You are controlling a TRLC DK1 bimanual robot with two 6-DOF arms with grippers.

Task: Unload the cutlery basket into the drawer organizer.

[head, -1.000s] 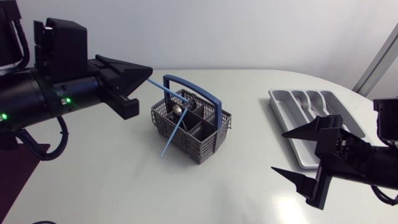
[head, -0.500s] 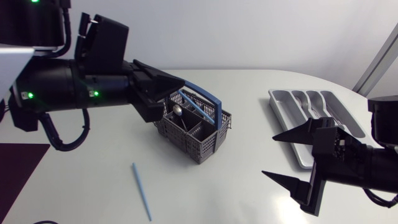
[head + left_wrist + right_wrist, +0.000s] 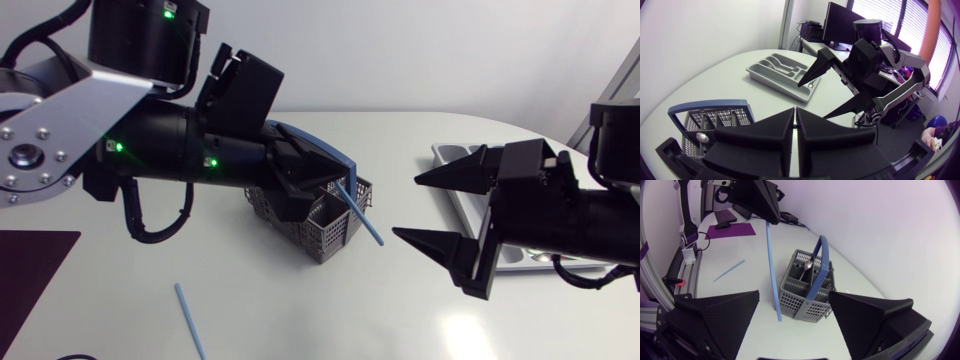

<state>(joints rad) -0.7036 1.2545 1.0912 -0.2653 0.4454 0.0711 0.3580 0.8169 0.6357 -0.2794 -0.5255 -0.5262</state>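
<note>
My left gripper (image 3: 338, 180) hangs over the grey cutlery basket (image 3: 322, 228), shut on a thin blue stick (image 3: 362, 215) that slants down past the basket's right side. In the right wrist view the same blue stick (image 3: 772, 270) hangs from the left gripper (image 3: 765, 215) in front of the basket (image 3: 807, 292), which holds a spoon (image 3: 809, 265). My right gripper (image 3: 404, 207) stands open just right of the basket, empty. The grey drawer organizer (image 3: 447, 152) lies behind my right arm, mostly hidden. In the left wrist view the gripper (image 3: 795, 125) is shut, with the organizer (image 3: 780, 70) ahead.
A second blue stick (image 3: 190, 322) lies loose on the table at the front left, also seen as the stick on the table (image 3: 730, 271). The basket has a blue arched handle (image 3: 820, 265). A purple mat (image 3: 30, 260) is at the left edge.
The blue stick that first leaned out of the basket now lies on the table. My left gripper swung right over the basket and holds another stick. My right gripper rose toward the basket.
</note>
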